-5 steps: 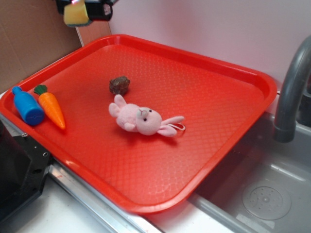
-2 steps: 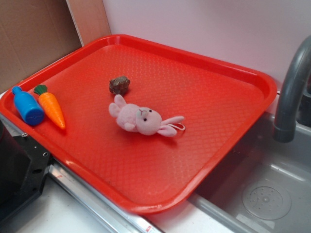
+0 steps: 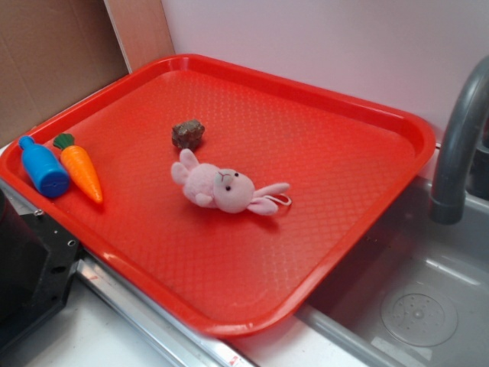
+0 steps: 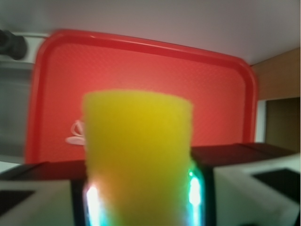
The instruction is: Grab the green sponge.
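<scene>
Your red tray (image 3: 359, 153) sits beside a grey sink (image 3: 428, 306) and faucet (image 3: 458, 145), against a pale wall; on it lie a pink bunny (image 3: 221, 187), brown lump (image 3: 188, 134), carrot (image 3: 82, 172) and blue bottle (image 3: 43, 167); in the wrist view your gripper (image 4: 141, 197) is clamped on the green sponge (image 4: 137, 155), held high above the tray.

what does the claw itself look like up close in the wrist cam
Only the claw shows, and only in the wrist view; it is out of the exterior view. It has blocky white housing at both lower corners, topped by flat black bars. Its inner faces glow with vertical light strips, whitish-red on one side, green on the other. No cables or markings are visible, and the picture is blurred.
</scene>
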{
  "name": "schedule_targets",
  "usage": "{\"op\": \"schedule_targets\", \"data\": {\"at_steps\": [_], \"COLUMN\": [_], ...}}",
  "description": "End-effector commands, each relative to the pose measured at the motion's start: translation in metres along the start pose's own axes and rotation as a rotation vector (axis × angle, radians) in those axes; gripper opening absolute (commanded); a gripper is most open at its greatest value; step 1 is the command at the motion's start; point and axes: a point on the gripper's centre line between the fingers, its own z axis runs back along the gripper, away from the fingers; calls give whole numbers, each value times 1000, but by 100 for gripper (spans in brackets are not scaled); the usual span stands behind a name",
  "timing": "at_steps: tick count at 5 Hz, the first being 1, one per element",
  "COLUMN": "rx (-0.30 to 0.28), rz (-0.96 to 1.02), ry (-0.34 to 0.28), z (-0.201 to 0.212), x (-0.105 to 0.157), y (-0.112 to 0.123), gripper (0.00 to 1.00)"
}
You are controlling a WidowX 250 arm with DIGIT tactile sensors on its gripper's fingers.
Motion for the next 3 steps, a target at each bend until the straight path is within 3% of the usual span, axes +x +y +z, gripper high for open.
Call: {"op": "schedule_targets", "data": {"at_steps": [1, 3], "rx": [-32, -17], "rz": [82, 87], "ry": [34, 52], "z": [-22, -44], "x": [-32, -22], "y": [21, 32], "gripper": [0, 0]}}
